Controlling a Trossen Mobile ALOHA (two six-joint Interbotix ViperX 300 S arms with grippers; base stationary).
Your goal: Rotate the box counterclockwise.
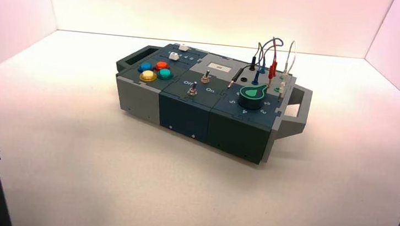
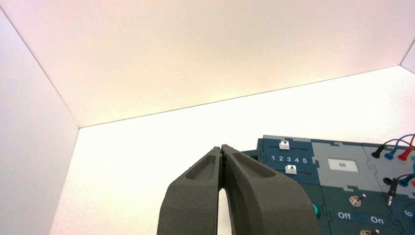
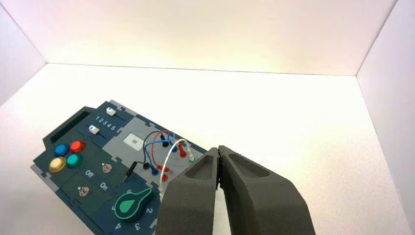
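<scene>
plain white walls (image 1: 213, 9) enclose a bare white floor (image 1: 126, 167) — warm, pinkish light glows along the far seam.

You are looking at a brightly and evenly lit scene: the white counter (image 1: 190, 189) and white walls (image 1: 213, 9) glow with a faint pink tint, brightest along the back seam where floor meets wall. The long dark-teal and grey modular box (image 1: 186, 114) throws only a soft, narrow shadow along its near base. Its glossy coloured round buttons (image 1: 155, 71) carry small highlights. In both wrist views the near dark grey hand looks slightly soft, the left hand (image 2: 222, 152) and the right hand (image 3: 218, 152) alike.
</scene>
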